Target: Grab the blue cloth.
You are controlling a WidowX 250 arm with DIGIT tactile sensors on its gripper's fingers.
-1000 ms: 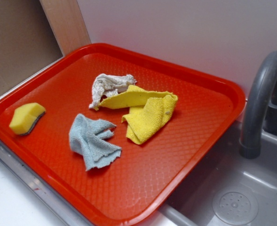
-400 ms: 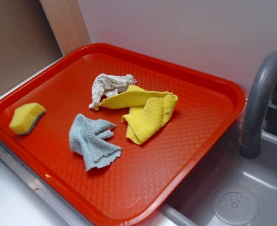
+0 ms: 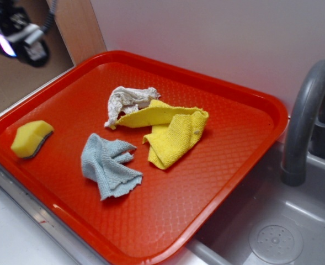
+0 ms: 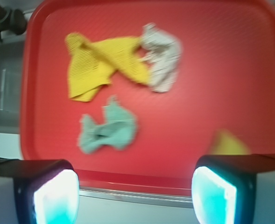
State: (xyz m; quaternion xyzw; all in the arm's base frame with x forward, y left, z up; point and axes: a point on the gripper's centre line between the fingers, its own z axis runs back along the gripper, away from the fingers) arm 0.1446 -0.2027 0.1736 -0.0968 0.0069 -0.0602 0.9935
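Since the earlier frame only the gripper [image 3: 19, 38] had come into view, at the far left corner above the red tray [image 3: 228, 88]; nothing on the tray had shifted. Its jaws stood wide apart and empty. The blue cloth [image 3: 108, 166] lay crumpled on the near-left part of the tray, just beside the yellow cloth [image 3: 170, 131] and well apart from the sponge [image 3: 31, 138]. A good grab would likely centre over its bunched middle, clear of the yellow edge, before descending.
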